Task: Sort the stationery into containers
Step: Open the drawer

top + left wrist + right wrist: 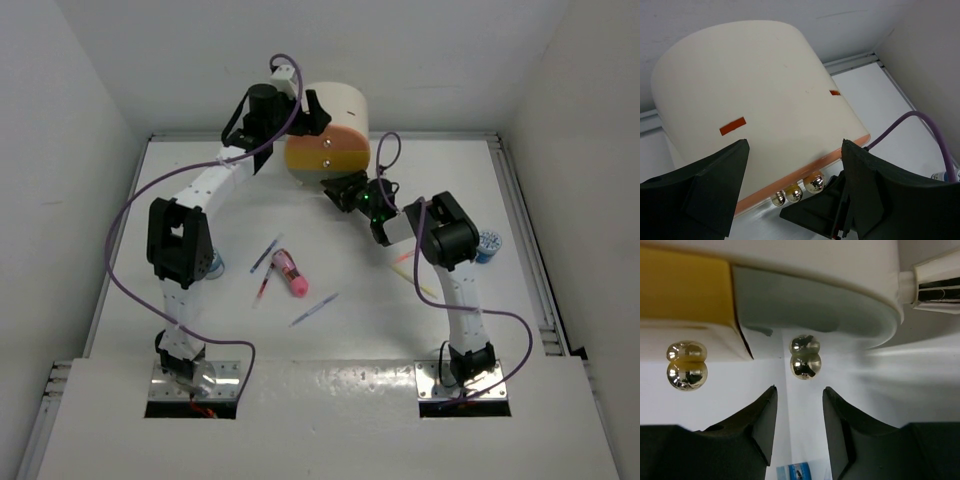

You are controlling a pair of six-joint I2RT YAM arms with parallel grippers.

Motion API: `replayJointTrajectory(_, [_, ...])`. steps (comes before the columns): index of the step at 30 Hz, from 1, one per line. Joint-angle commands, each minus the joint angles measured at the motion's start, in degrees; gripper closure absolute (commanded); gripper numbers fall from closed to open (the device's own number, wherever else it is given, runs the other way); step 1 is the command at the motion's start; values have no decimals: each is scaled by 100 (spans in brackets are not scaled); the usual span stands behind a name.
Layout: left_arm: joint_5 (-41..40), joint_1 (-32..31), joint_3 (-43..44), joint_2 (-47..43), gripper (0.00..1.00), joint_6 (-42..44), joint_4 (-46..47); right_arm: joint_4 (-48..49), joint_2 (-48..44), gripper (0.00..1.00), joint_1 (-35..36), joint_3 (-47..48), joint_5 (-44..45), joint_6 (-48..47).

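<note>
A: Where is the stationery now?

B: All of it lies on the table (360, 330), in front of the box (342, 105). The pink tube (288, 272) is in the middle. A blue pen (266, 253) and a red pen (262, 290) lie just at its left, and a second blue pen (314, 309) lies nearer to the arm bases. Thin sticks (418, 286) lie beside the right arm. One round blue-white piece (488, 245) sits at the far right, and a second round piece (213, 263) is by the left arm.

A: And the drawers?

B: The orange drawer (308, 155) and the yellow drawer (350, 150) are in the box front, which faces the arms.

A: What about the grippers?

B: The left gripper (794, 143) is at the rounded top of the box, with its jaws wide apart and nothing between them. I cannot tell if the fingers touch the box. The right gripper (800, 392) is low at the box front, with its jaws partly apart and empty. A shiny knob (805, 365) is just ahead of the gap, not touching.
</note>
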Motion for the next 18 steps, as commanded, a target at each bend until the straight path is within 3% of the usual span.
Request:
replayJointTrajectory(1, [127,-64,20,17,19,-28,257,375,54,58,-53,248,107,-135])
replayJointTrajectory(18, [162,-73,-76,-27,19,7,178,147,248,62,-115,555,212,-311])
